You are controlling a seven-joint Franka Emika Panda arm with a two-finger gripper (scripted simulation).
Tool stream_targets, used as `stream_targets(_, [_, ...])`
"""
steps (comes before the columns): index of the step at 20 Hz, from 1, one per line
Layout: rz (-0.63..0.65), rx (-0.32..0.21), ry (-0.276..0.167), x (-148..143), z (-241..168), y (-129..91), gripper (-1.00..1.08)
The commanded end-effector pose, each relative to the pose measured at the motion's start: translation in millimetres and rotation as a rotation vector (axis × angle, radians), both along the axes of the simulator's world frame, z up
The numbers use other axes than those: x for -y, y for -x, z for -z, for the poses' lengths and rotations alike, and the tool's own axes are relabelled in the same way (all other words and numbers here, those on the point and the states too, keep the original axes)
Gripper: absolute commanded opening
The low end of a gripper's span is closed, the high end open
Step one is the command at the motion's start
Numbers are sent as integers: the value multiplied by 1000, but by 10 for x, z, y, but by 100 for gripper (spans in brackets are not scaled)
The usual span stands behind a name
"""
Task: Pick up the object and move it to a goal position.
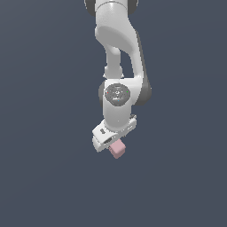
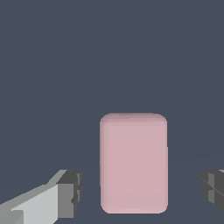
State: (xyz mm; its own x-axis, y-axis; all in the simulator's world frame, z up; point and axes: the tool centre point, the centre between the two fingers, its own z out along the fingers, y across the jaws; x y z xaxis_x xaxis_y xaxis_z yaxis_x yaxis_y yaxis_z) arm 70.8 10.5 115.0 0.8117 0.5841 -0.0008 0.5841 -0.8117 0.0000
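In the wrist view, the end effector [image 2: 140, 192] stands spread, 1 dark fingertip [image 2: 70, 192] apart from the pink object [image 2: 133, 164], the other likewise. The block looks light, stiff, matte; pinch its 2 long flat sides.

White Panda arm [image 1: 116, 53], reaching down from above, wrist bent. Gripper [image 1: 114, 145] tilted, pointing downward; fingers [image 2: 70, 194] spread wide apart (dark pads visible at both sides in the wrist view).
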Motion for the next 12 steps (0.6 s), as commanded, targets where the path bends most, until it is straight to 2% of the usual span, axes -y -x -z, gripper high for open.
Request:
stream_targets(1, [-7, 1, 0, 0, 5, -9, 100])
stream_targets(6, [-3, 0, 0, 1, 73, -3, 100])
stream_targets(12, [-6, 1, 0, 0, 388, 6, 100])
